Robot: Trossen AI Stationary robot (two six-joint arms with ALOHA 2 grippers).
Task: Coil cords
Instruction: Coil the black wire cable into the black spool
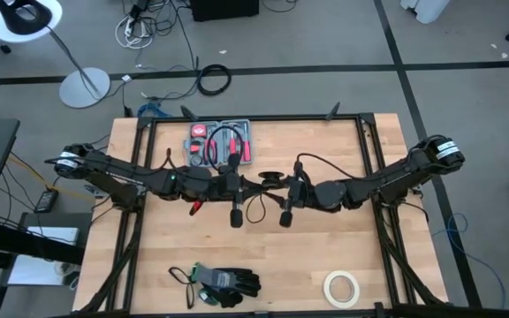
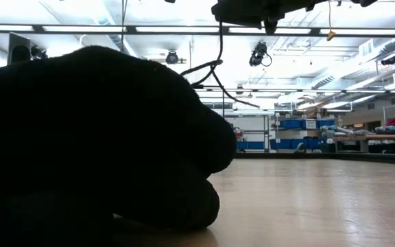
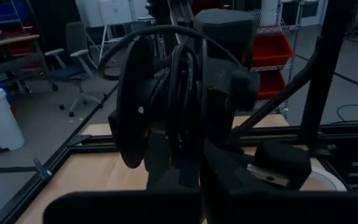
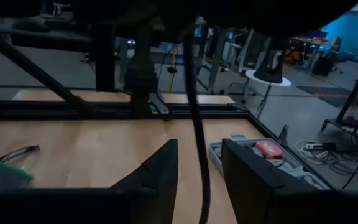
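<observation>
Right gripper has its fingers apart with the thin black cord hanging down between them, touching neither that can be seen. Just beyond it, the left gripper is closed on the coiled part of the same cord, a round bundle its own wrist view shows. Overhead, both meet mid-table, a loose loop drooping below them. Farther off sits the tool case. Black gloves fill the left half of the low view.
</observation>
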